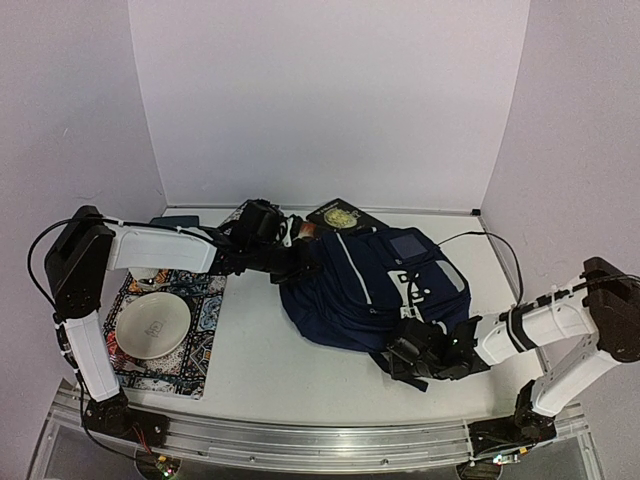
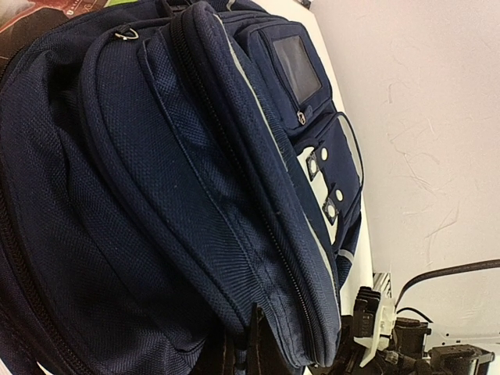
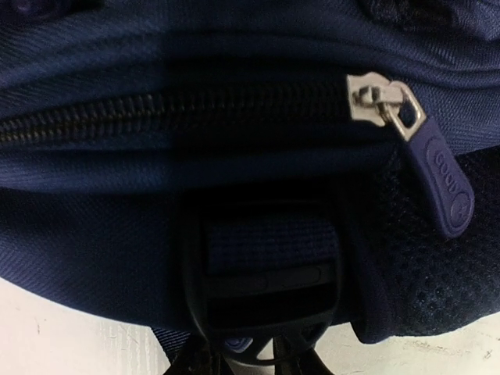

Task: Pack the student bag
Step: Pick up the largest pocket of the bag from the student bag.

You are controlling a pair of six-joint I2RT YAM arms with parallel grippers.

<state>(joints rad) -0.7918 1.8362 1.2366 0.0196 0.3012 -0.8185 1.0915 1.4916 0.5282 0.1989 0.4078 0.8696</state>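
Note:
The student bag (image 1: 360,285), navy with thin white stripes, lies on its side in the middle of the table. My left gripper (image 1: 298,256) is at its top left end; in the left wrist view (image 2: 250,353) its dark fingers are closed on a fold of bag fabric (image 2: 195,195). My right gripper (image 1: 405,356) is at the bag's near edge. In the right wrist view (image 3: 250,366) its jaws pinch a black strap buckle (image 3: 262,281) under the closed zipper, whose silver slider (image 3: 375,98) and blue pull tab (image 3: 444,178) hang at the right.
A white plate (image 1: 150,325) sits on a patterned mat (image 1: 200,345) at the left. A dark booklet with a gold emblem (image 1: 340,214) lies behind the bag. A dark-teal pouch (image 1: 175,219) is at the back left. A black cable (image 1: 500,250) runs along the right.

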